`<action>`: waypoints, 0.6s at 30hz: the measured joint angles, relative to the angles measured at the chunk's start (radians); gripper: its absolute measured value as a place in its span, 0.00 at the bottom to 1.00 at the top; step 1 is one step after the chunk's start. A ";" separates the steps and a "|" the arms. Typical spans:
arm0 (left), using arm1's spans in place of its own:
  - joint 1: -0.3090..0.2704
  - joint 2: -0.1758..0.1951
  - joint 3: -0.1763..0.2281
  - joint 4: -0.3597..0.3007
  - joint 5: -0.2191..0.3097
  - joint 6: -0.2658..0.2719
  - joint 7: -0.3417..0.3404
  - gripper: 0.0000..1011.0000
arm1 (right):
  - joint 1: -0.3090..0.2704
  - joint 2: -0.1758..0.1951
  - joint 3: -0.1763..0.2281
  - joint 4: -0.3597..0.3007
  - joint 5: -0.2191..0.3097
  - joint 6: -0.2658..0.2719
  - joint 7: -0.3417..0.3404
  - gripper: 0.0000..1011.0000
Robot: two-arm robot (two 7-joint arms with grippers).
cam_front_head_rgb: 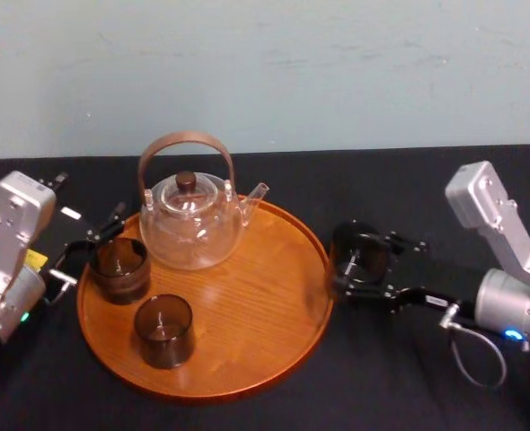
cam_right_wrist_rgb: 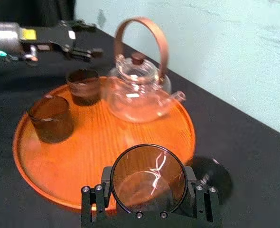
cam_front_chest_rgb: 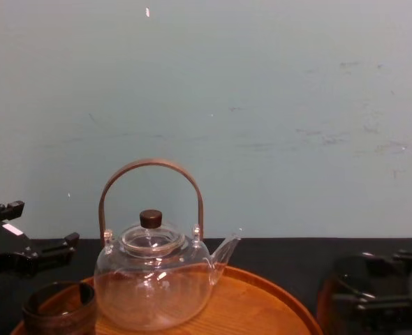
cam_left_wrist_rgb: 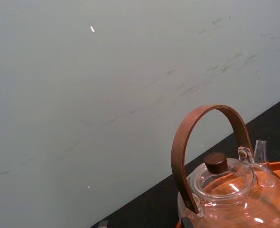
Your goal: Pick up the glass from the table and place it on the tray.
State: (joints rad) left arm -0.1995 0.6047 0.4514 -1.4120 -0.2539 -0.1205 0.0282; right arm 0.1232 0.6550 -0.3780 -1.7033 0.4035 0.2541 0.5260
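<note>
My right gripper [cam_front_head_rgb: 350, 265] is shut on a dark brown glass [cam_front_head_rgb: 362, 253], holding it just right of the rim of the round wooden tray [cam_front_head_rgb: 265, 314]. In the right wrist view the glass [cam_right_wrist_rgb: 148, 176] sits between the black fingers [cam_right_wrist_rgb: 93, 202], with its shadow on the black table [cam_right_wrist_rgb: 254, 156] beside it. Two more dark glasses [cam_front_head_rgb: 119, 268] [cam_front_head_rgb: 163, 329] stand on the tray's left part. My left gripper [cam_front_head_rgb: 90, 247] is open at the tray's left rim, close to the rear glass but apart from it.
A clear glass teapot [cam_front_head_rgb: 191, 220] with a brown arched handle stands at the back of the tray, its spout pointing right. The tray's middle and right parts are bare wood. A pale wall runs behind the table.
</note>
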 joint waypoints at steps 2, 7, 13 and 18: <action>0.000 0.000 0.000 0.000 0.000 0.000 0.000 0.99 | 0.016 -0.008 -0.017 0.002 0.001 -0.002 0.008 0.90; 0.000 0.000 0.000 0.000 0.000 0.000 0.000 0.99 | 0.057 -0.026 -0.062 0.015 0.000 -0.006 0.024 0.90; 0.000 0.000 0.000 0.000 0.000 0.000 0.000 0.99 | 0.089 -0.045 -0.105 0.031 -0.004 -0.006 0.035 0.90; 0.000 0.000 0.000 0.000 0.000 0.000 0.000 0.99 | 0.115 -0.060 -0.140 0.047 -0.013 -0.008 0.045 0.90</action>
State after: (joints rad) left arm -0.1995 0.6047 0.4514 -1.4120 -0.2539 -0.1205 0.0283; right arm 0.2380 0.5951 -0.5180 -1.6559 0.3907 0.2461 0.5706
